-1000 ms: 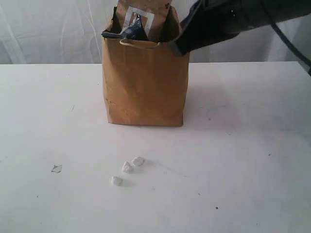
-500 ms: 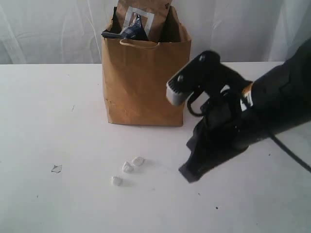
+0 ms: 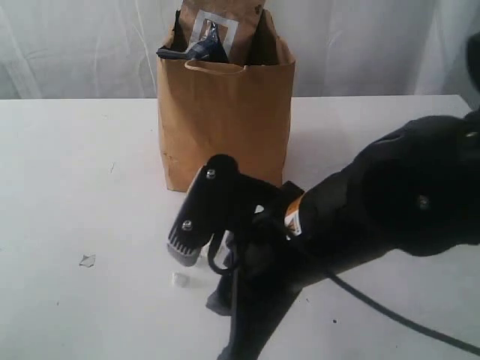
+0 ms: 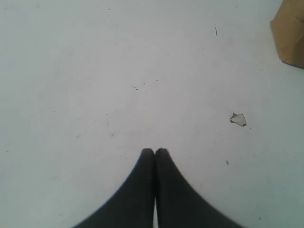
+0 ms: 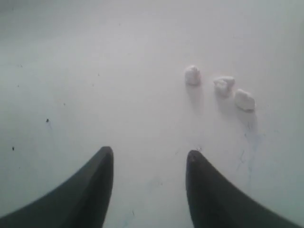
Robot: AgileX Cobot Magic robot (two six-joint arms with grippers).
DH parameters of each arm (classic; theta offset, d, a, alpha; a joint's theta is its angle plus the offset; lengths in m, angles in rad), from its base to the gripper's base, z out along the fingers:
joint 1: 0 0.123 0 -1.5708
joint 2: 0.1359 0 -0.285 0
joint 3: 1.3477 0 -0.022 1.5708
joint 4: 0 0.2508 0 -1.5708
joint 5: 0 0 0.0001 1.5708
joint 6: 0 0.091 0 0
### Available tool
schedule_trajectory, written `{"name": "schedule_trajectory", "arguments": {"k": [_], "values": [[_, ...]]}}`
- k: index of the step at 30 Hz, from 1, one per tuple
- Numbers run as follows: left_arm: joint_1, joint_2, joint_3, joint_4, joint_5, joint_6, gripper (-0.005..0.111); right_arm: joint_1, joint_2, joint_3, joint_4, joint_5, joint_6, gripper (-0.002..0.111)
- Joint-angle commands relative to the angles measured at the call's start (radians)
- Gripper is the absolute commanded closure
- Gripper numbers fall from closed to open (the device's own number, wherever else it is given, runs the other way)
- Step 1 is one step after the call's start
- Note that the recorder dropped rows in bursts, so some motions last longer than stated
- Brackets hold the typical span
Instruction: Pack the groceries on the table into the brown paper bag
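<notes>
Standing apart from R pincer [image 5: 149, 156] (jaws parted, empty): brown paper bag [image 3: 225, 127].

A white table [image 3: 67, 165] with small dark marks. A brown paper bag [image 3: 225, 127] stands upright near its far edge. Three small white lumps [image 5: 223, 84] lie close together toward the front edge, with a pale scrap [image 3: 87, 260] nearer the left edge.

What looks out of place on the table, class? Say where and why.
Three small white lumps lie loose on the table in front of the bag, with a torn scrap further left in the exterior view. They look like debris, not groceries.
</notes>
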Motion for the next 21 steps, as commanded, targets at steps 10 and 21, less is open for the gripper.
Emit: {"name": "schedule_trajectory", "arguments": {"k": [10, 21], "values": [[0.005, -0.004, 0.004, 0.005, -0.001, -0.001, 0.107, 0.052, 0.127, 0.003, 0.082, -0.147, -0.006, 0.061], [0.005, -0.004, 0.004, 0.005, -0.001, -0.001, 0.107, 0.052, 0.183, -0.001, 0.109, -0.359, -0.012, 0.061]]}}
